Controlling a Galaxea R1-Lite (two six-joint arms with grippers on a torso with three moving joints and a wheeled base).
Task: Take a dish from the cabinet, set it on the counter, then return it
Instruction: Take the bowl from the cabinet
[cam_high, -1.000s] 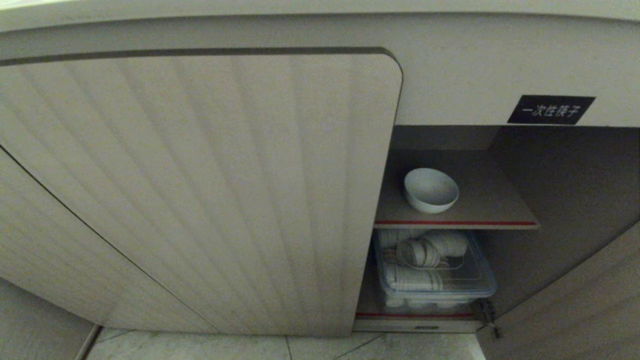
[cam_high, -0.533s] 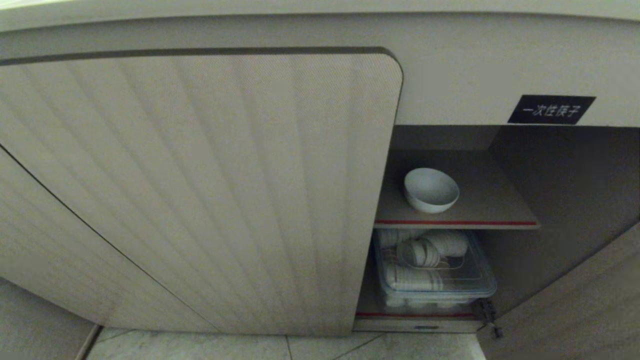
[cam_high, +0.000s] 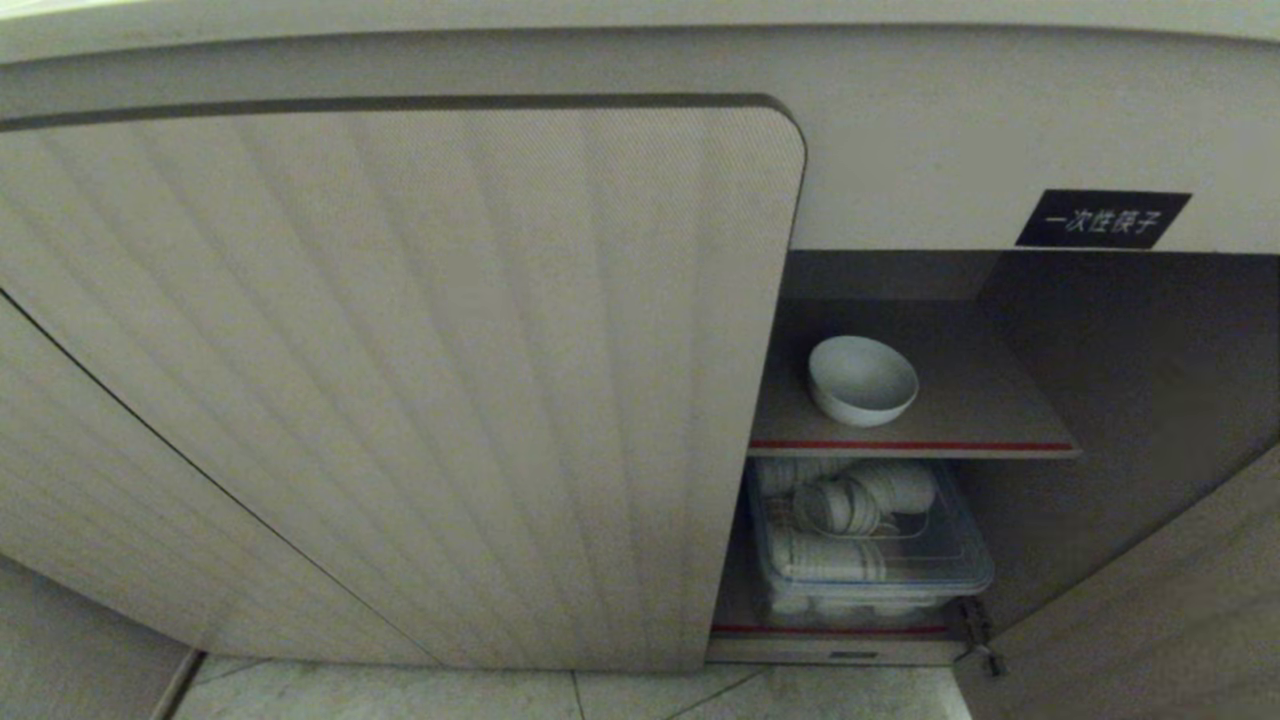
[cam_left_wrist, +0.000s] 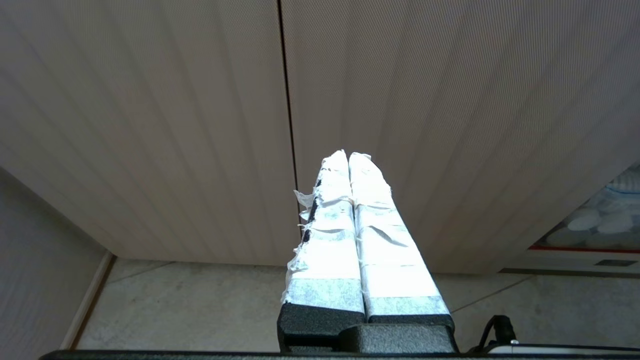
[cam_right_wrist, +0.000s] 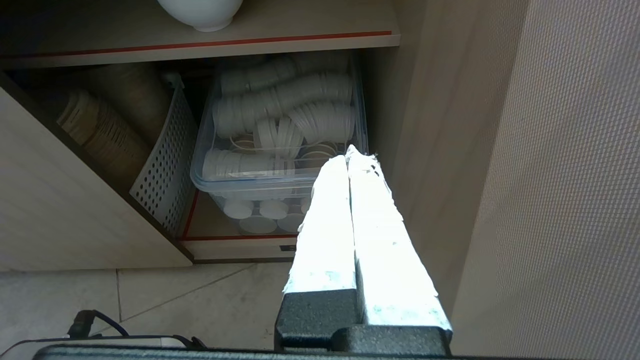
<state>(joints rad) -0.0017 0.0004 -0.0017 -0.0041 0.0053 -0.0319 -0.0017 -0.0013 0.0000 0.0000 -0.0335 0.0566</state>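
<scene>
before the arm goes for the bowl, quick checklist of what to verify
1. Cabinet door open at the shelf: ok.
2. White bowl upright on the red-edged shelf, nothing beside it: ok.
3. Right gripper open for a grasp: not ok, fingers pressed together.
4. Right gripper level with the bowl: not ok, it points at the clear box of paper cups below.
5. Left gripper out of the way: ok, shut, facing the closed ribbed door.
</scene>
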